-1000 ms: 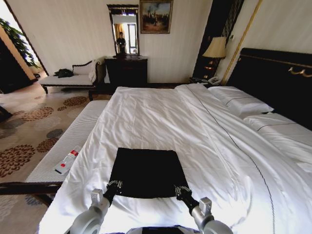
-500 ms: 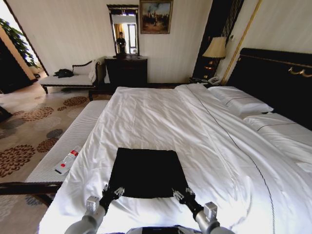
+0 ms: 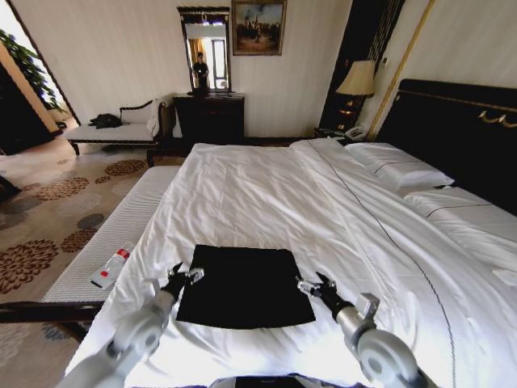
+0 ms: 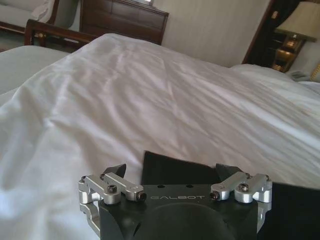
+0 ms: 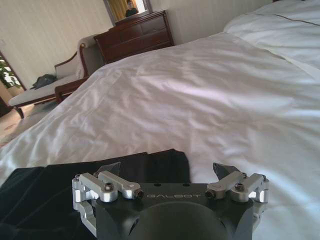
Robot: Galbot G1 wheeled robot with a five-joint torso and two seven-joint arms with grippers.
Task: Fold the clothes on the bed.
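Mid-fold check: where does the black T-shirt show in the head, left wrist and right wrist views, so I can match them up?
Head view: the black T-shirt lies flat on the near part of the bed, between the left gripper and right gripper.
Left wrist view: a dark patch just beyond the open fingers.
Right wrist view: spread beneath and beside the open fingers.
Shared landmark: the dark wooden dresser past the bed.

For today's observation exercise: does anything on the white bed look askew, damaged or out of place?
Nothing stands out. The black soft-fabric T-shirt lies folded flat and roughly square on the white-sheeted bed, between the open left gripper and open right gripper.
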